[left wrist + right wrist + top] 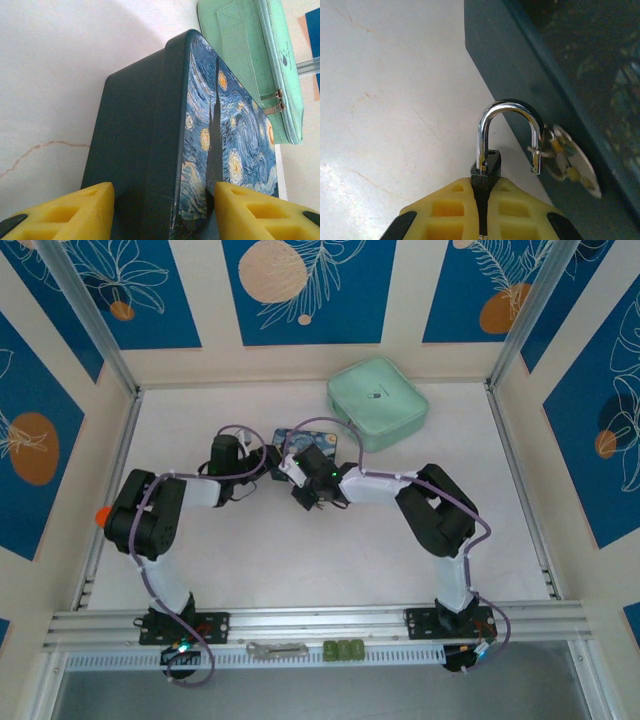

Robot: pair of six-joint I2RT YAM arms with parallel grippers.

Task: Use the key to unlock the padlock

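Note:
My right gripper [485,200] is shut on the dark body of the padlock [487,167], just above the white tabletop. The silvery shackle [507,112] stands open, its free end out of the body. The key [570,167] hangs on a small ring from that free end, blurred, against the dark side of the Starry Night tin [530,70]. My left gripper [162,212] is open, its yellow fingers [75,212] straddling the tin [150,140], one over the dark side and one over the painted lid. From above, both grippers meet at the tin [305,438].
A mint-green zipped pouch [378,403] lies behind the tin, also in the left wrist view [260,55]. A flat grey metal tool [277,648] and small green blocks [342,650] rest on the front rail. Aluminium frame posts border the white table [300,560].

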